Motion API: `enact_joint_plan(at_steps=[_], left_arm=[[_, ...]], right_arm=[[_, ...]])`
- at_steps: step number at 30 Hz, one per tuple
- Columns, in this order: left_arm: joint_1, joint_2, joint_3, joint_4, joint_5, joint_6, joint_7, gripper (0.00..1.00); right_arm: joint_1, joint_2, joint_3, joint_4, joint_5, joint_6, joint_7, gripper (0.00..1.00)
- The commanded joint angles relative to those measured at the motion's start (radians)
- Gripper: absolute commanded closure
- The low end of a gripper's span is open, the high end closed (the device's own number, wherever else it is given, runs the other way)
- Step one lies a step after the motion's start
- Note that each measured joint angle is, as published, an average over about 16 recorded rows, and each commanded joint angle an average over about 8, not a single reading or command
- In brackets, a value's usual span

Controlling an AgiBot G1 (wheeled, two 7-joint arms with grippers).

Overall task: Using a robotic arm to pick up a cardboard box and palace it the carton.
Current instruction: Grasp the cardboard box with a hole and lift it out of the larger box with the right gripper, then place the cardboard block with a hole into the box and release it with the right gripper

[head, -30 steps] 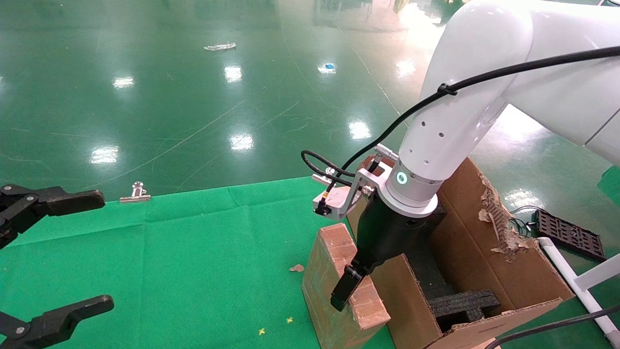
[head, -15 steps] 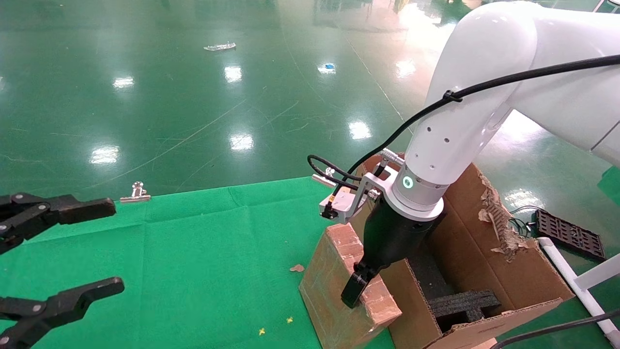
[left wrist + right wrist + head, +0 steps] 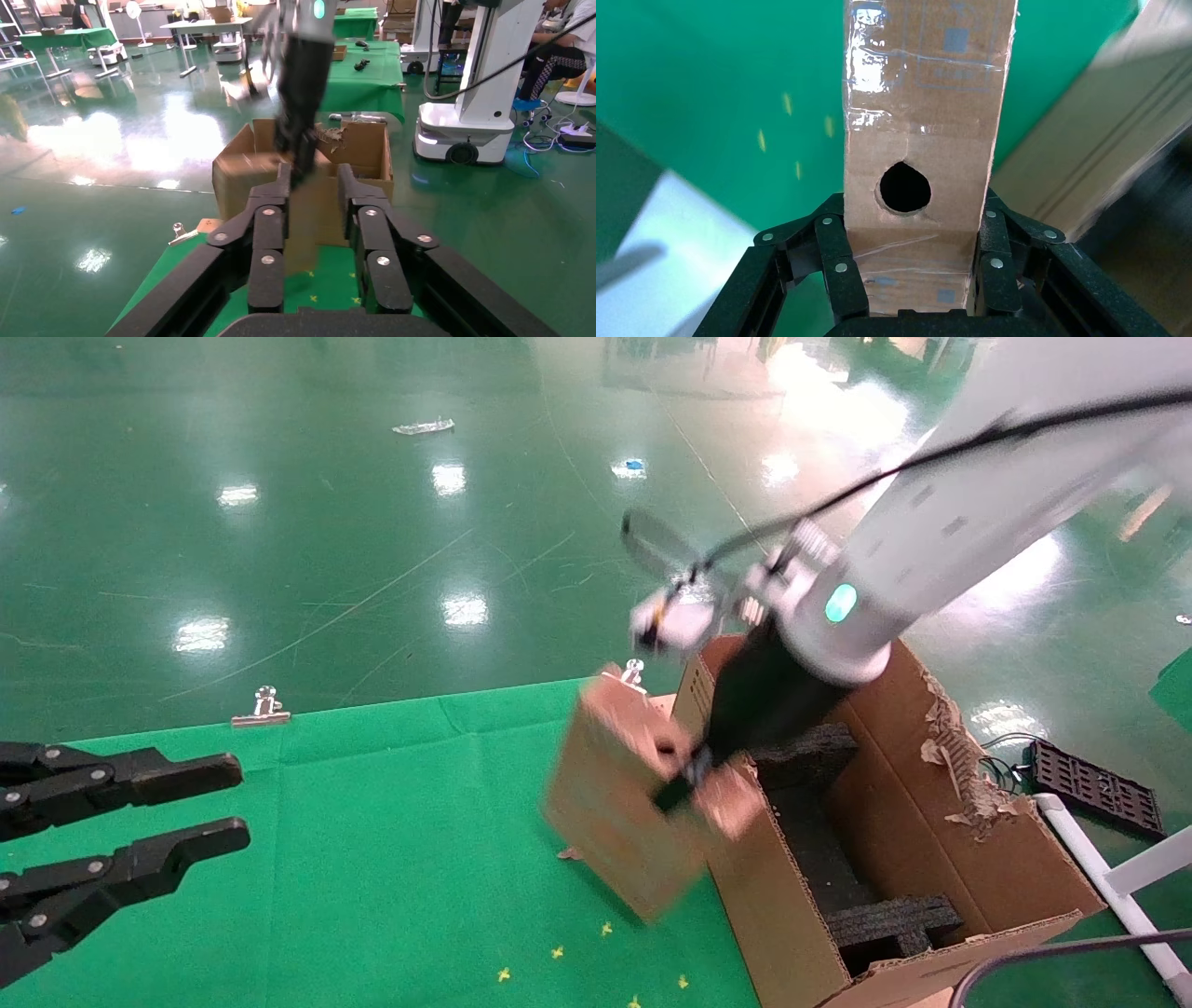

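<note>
The right hand (image 3: 912, 281) is seen clamped on the cardboard box (image 3: 626, 794), one finger (image 3: 838, 263) pressed against each broad side of the slab just beside the round hole (image 3: 904, 187) in its face. In the head view the box is held clear of the green table (image 3: 372, 840), tilted, with its long axis running down and away from the hand, so that its upper end lies at the hand and its lower end hangs over the cloth. The robotic arm (image 3: 941, 514) that carries it reaches in from the robot's right and passes above the far end of the carton (image 3: 968, 859). The carton stands just to the right of the held box, its mouth open upward and black foam inserts (image 3: 885, 919) visible inside. The relation on which the coming move is judged to turn is therefore this: the box hangs outside the carton's left wall (image 3: 773, 915), beside it and partly above its rim, and the opening lies to the robot's right of the box. A sideways carry over that wall, with the lower end raised enough to clear the rim, would be called for before lowering. The left hand (image 3: 177, 803) is held well above the table at the robot's far left, well apart from the box, its fingers set narrowly apart and holding nothing; in the left wrist view the carton is seen beyond those fingers (image 3: 267, 239).
</note>
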Motion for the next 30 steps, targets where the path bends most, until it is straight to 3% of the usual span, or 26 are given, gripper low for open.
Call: enact_joint_plan(at_steps=[1,6,10,20,30], left_arm=[[0.000,0.000,0.000,0.000,0.000,0.000,0.000,1.00],[0.000,0.000,0.000,0.000,0.000,0.000,0.000,1.00],[0.000,0.000,0.001,0.000,0.000,0.000,0.000,1.00],[0.000,-0.001,0.001,0.000,-0.001,-0.001,0.001,1.00],[0.000,-0.001,0.002,0.000,-0.001,-0.001,0.001,1.00]], right_arm=[[0.025,0.042,0.028,0.022,0.006,0.039,-0.027,1.00],[0.077,0.180,0.104,-0.005,0.032,0.128,-0.161,1.00],[0.118,0.250,0.123,-0.066,-0.004,0.147,-0.225,1.00],[0.183,0.317,0.079,-0.203,-0.163,0.069,-0.231,1.00],[0.114,0.303,0.017,-0.359,-0.201,-0.010,-0.204,1.00]])
